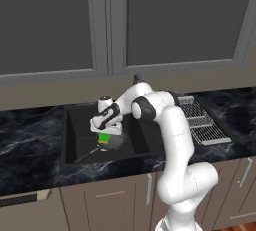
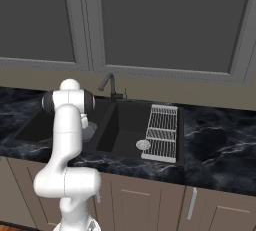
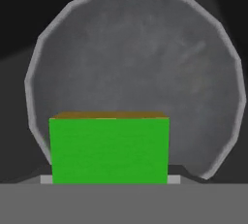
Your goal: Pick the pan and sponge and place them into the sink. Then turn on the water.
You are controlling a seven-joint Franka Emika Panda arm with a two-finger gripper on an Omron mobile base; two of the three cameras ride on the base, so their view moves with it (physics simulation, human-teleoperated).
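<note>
The grey pan (image 1: pixel 116 143) lies flat in the left bowl of the black sink (image 1: pixel 75 125), with its thin dark handle pointing toward the front left. My gripper (image 1: pixel 105 133) hangs just above the pan, shut on the green sponge (image 1: pixel 104 137). In the hand view the sponge (image 3: pixel 109 150) sits between my fingers, yellow layer on its far side, with the round pan (image 3: pixel 140 72) behind it. The arm hides most of the pan in the right base view. The water is out of view at the dark curved faucet (image 1: pixel 136 79).
A wire dish rack (image 1: pixel 201 120) rests over the sink's right side, also seen as the rack (image 2: pixel 162 132) beside a silver drain (image 2: pixel 143 145). Black marble counter (image 1: pixel 30 135) runs on both sides. Grey wall cabinets (image 1: pixel 50 20) hang above.
</note>
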